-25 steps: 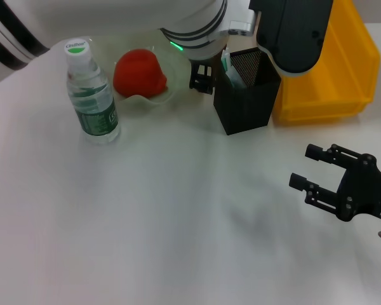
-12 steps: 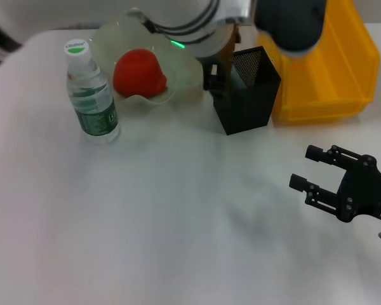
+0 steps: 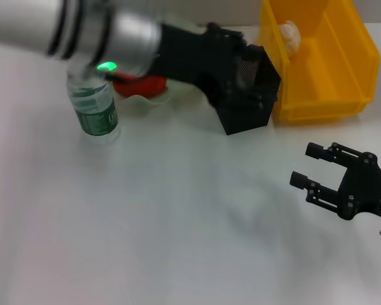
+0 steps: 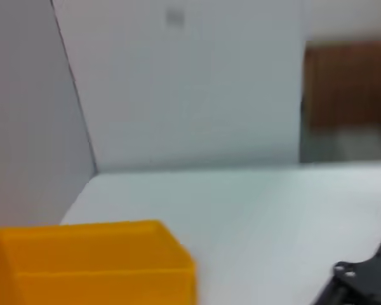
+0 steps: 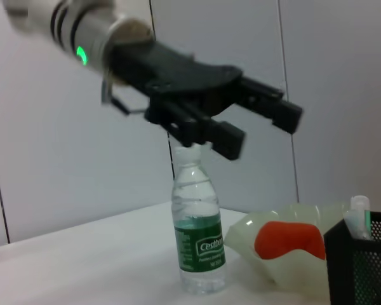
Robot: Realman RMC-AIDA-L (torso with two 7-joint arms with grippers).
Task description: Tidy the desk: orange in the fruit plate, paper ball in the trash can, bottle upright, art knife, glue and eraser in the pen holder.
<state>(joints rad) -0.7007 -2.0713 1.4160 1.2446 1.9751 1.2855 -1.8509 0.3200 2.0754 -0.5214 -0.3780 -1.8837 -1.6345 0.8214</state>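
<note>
Desk nearly tidied: bottle upright, orange in fruit plate, paper ball in yellow trash can, pen holder just below left gripper, jaws apart, empty; right gripper parked, open; likely next, withdrawal; white table, pale walls.

It looks like a lab or office test room: a plain white table, bare pale wall panels behind it, a yellow plastic storage bin, and a brown door far off.
</note>
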